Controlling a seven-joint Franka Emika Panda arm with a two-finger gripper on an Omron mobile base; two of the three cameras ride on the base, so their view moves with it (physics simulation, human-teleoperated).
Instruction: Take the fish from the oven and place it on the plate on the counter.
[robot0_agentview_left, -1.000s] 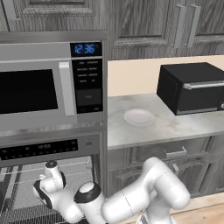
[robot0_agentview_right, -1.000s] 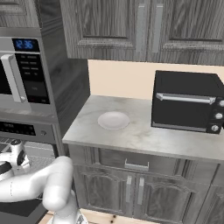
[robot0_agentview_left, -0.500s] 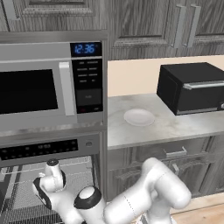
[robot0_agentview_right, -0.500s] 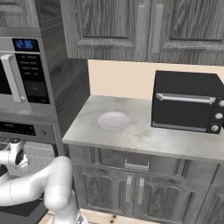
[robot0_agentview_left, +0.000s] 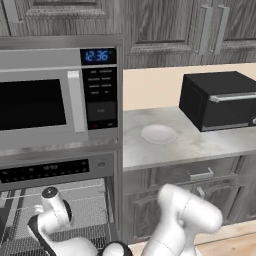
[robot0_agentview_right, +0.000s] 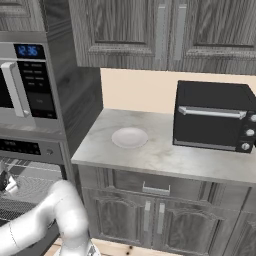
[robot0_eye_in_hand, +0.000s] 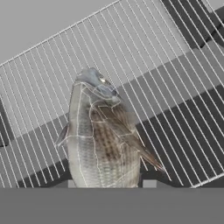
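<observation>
Grey fish (robot0_eye_in_hand: 103, 140) is at the oven's wire rack (robot0_eye_in_hand: 175, 87), lower centre of my hand view, long axis running up-frame. End effector (robot0_eye_in_hand: 107, 183) straddles its near end; grip state I can't tell.

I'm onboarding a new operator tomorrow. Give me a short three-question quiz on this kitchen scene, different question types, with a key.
1. True or false: the plate on the counter already holds the fish.
2. Multiple choice: in the hand view, the fish is at (A) the oven's wire rack, (B) the plate, (C) the counter.
3. Fill in: the black appliance standing to the right of the plate is a ____.

Key: 1. False, the plate is bare. 2. A. 3. Toaster oven.
</observation>
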